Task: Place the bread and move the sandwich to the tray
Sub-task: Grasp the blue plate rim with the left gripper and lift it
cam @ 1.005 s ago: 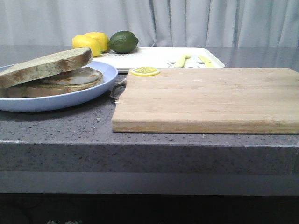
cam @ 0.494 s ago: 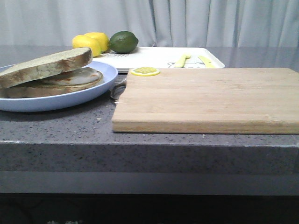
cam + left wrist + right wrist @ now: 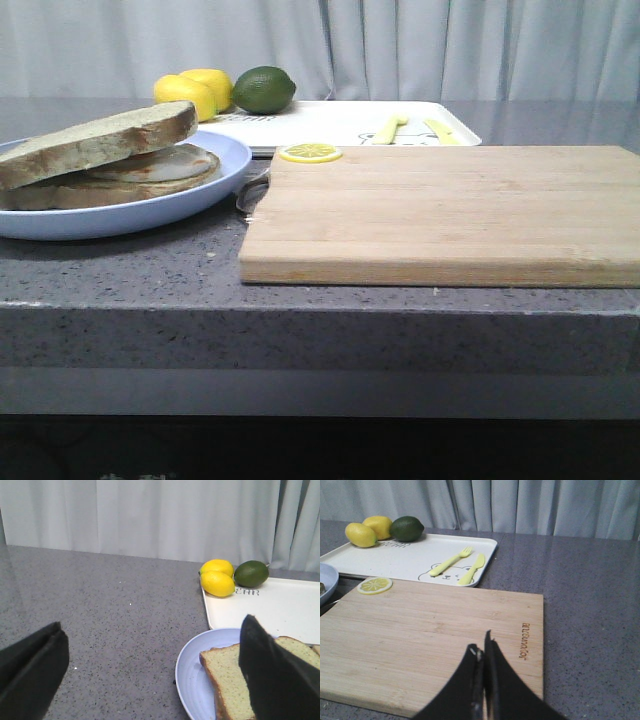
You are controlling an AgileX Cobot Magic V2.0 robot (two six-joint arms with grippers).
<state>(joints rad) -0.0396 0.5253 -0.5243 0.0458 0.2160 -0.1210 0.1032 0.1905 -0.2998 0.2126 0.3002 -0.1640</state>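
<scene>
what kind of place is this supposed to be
Probably a mock kitchen counter: a speckled grey countertop holds a wooden cutting board, a plated sandwich and a white tray, with a plain curtain behind.

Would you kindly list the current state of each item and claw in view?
Bread: on the egg, tilted.
Plate: on the counter, holding the sandwich.
Tray: no sandwich yet.
Left claw: open, empty.
Right claw: shut, empty, above the board.

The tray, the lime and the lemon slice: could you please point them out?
tray [image 3: 415,555], right wrist view, bare middle.
lime [image 3: 264,89], front view, centre.
lemon slice [image 3: 375,585], right wrist view, centre.
</scene>
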